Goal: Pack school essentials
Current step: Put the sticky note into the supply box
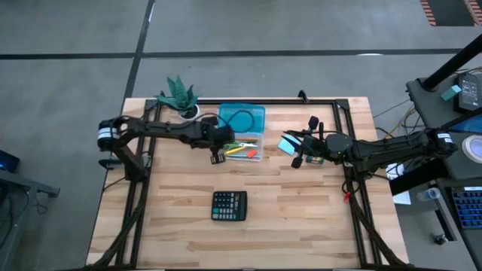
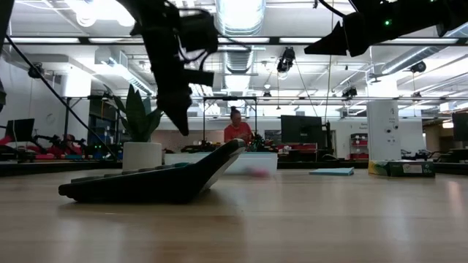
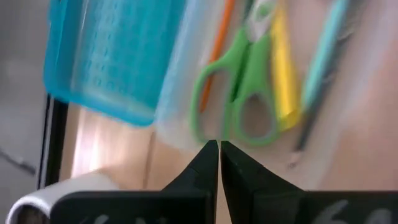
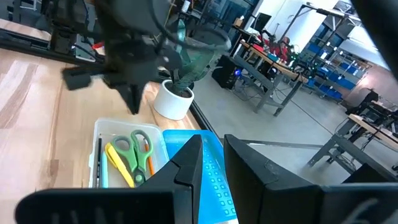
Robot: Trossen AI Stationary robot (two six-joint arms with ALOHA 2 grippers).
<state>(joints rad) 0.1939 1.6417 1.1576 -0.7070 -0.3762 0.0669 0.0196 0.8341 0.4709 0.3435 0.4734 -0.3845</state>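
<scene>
left pincer clenched empty above green-handled scissors in clear box, right pincer slightly parted, empty

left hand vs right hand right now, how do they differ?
The left hand is shut and empty, poised over the clear pencil box of stationery. The right hand hangs beside the light-blue note pad, fingers slightly parted. Both are raised off the table.

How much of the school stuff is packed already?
Done: green-handled scissors and pencils lie in the clear plastic box. In hand: nothing; the shut left gripper hovers by that box, the right gripper near the light-blue square note pad. Left: the note pad and yellow crayon box, on the wooden table.
</scene>
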